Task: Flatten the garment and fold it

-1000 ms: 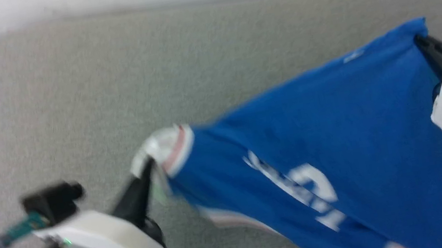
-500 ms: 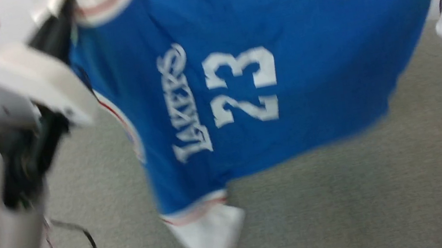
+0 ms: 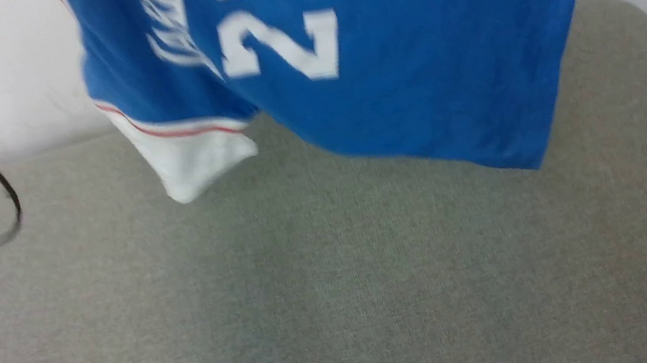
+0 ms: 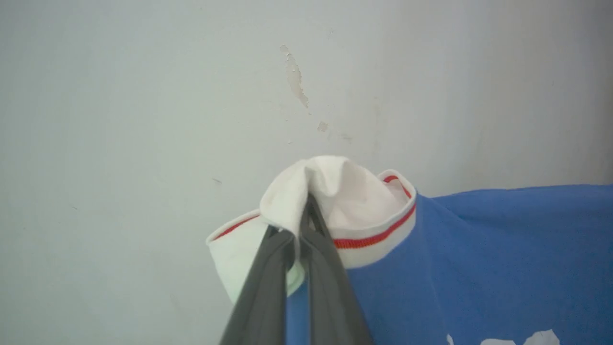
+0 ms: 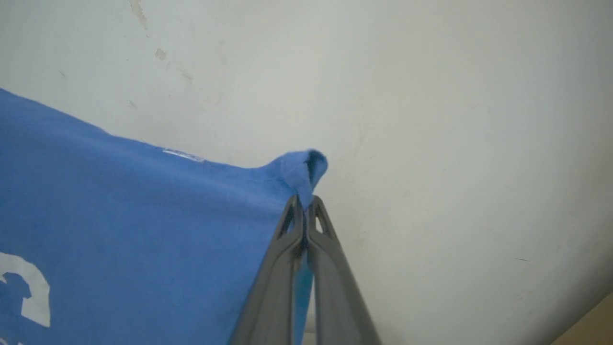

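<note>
The shirt (image 3: 428, 61) hangs in the air above the far side of the gray table (image 3: 339, 283), spread wide in front of a white wall (image 4: 143, 96). The left gripper (image 4: 306, 215) pinches one sleeve (image 4: 345, 191) tight. The right gripper (image 5: 303, 205) pinches a blue corner (image 5: 299, 170) tight. The other sleeve (image 3: 184, 164) dangles low on the left, above the table. The white "23" faces the robot.

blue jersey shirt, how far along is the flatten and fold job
Done: the royal-blue jersey T-shirt with white sleeves is picked up, the left gripper with jaws shut on a white sleeve, the right gripper with jaws shut on a blue corner. In hand: it hangs spread above the grey fabric-covered table. Left: laying it flat, then every fold.
</note>
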You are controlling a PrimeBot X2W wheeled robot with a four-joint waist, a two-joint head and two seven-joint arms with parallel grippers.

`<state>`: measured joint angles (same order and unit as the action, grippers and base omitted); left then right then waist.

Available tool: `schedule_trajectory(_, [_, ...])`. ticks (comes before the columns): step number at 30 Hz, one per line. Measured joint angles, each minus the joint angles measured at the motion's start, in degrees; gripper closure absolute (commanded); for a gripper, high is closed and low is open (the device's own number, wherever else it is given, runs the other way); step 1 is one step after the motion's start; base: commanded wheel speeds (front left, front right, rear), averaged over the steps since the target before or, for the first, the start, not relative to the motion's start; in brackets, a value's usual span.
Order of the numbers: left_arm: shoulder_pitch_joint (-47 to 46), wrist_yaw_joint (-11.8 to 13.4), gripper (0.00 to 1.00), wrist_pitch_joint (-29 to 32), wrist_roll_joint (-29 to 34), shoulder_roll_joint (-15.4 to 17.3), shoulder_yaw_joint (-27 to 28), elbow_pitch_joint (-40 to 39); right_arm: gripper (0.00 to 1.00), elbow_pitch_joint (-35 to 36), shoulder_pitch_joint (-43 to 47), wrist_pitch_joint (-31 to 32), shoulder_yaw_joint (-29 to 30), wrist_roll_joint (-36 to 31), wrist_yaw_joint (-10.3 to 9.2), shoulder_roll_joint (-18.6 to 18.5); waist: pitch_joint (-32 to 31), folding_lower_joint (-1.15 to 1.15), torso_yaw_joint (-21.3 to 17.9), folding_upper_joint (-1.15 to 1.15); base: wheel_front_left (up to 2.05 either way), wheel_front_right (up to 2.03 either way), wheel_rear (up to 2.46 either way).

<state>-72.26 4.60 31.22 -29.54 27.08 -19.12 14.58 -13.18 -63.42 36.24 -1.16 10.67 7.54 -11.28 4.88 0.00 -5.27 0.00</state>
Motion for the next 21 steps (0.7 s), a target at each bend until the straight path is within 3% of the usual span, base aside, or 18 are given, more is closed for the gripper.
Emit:
schedule_trajectory(7, [-11.5, 0.1, 1.0, -5.1, 3.3, -2.0, -0.5, 5.4, 1.0, -6.8, -9.4, -2.4, 2.1, -3.4, 0.0, 0.8, 7.4, 0.01, -1.0, 0.0, 0.0, 0.0, 0.0])
schedule_trajectory(14, [-18.1, 0.0, 1.0, -16.4, 6.1, -3.4, -0.5, 8.6, 1.0, -11.7, -16.7, -7.7, 3.0, -6.9, 0.0, 1.1, 15.7, 0.03, -1.1, 0.0, 0.0, 0.0, 0.0])
schedule_trajectory(21, [-22.3, -1.6, 1.0, -26.5, 6.1, -4.6, 0.9, 11.1, 1.0, -15.1, -21.3, -12.8, 2.3, -8.3, 0.01, -1.4, 23.0, 0.01, -0.2, 0.0, 0.0, 0.0, 0.0])
